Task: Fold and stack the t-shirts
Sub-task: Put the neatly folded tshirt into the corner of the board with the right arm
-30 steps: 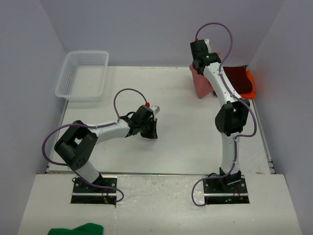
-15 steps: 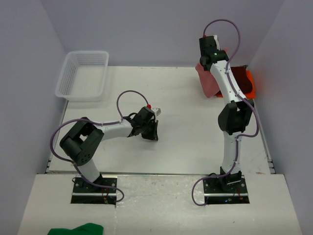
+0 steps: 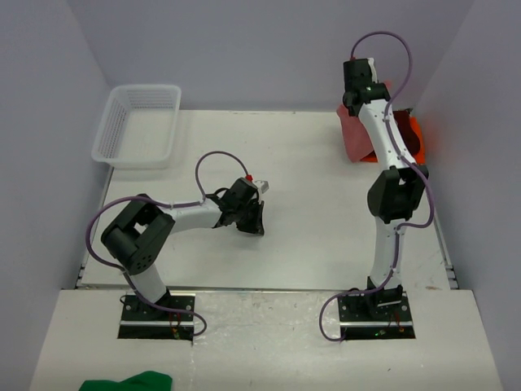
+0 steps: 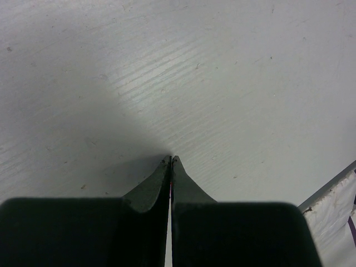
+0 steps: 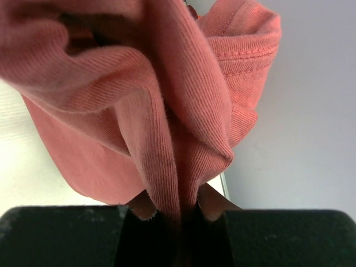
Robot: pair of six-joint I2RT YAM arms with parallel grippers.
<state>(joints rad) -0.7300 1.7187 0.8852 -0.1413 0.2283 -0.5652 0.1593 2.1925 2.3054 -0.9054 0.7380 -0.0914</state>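
Note:
My right gripper (image 3: 364,102) is raised high at the back right and is shut on the rose t-shirt (image 3: 356,140), which hangs from it in a bunch. In the right wrist view the rose t-shirt (image 5: 167,111) fills the frame, pinched between the fingers (image 5: 214,203). The dark maroon t-shirt (image 3: 403,129) lies on the bright orange t-shirt (image 3: 418,138) at the back right corner, partly hidden by the arm. My left gripper (image 3: 253,225) rests low over the table's middle, shut and empty; its closed fingertips (image 4: 177,167) point at bare table.
A white mesh basket (image 3: 138,124) stands at the back left corner. Walls close in the table on the left, back and right. A green cloth (image 3: 126,382) lies on the near ledge below the left arm's base.
My right gripper has carried the rose t-shirt to the right and toward the back, closer to the maroon and orange shirts. The left gripper has stayed in place.

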